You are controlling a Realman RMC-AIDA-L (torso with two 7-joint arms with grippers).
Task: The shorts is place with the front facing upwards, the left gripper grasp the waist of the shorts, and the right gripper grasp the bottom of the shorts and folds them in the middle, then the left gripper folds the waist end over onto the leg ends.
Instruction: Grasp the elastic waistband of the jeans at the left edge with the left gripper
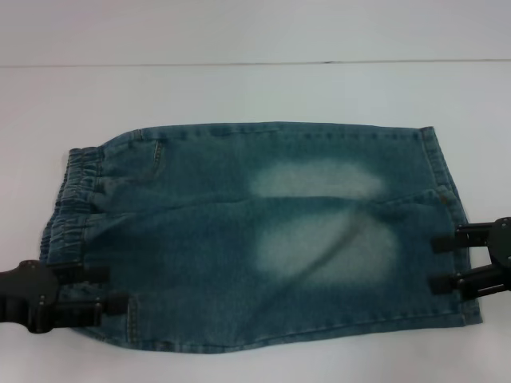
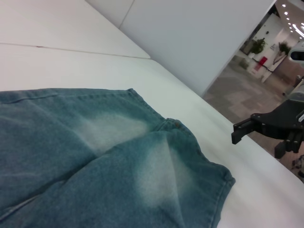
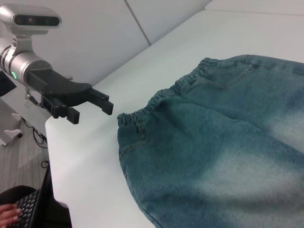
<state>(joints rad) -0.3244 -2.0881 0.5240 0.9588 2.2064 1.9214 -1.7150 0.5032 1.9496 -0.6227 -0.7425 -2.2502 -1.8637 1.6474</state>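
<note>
The shorts (image 1: 255, 239) lie flat across the white bench (image 1: 255, 88), waist of the shorts (image 1: 76, 195) to the left and leg ends (image 1: 447, 231) to the right, so each end faces its own arm. The left gripper (image 1: 100, 289) and right gripper (image 1: 441, 263) wait at the near corners, fingers parted and holding nothing. Bare bench beyond the far edge leaves room, I judge, to fold that way.

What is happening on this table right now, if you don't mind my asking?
A two-armed robot is about to fold a pair of denim shorts lying flat on the white table. The left pincer is open at the near corner of the gathered waistband, and the right pincer is open at the leg hems. Neither has closed on the cloth, and no fold has been made yet.
</note>
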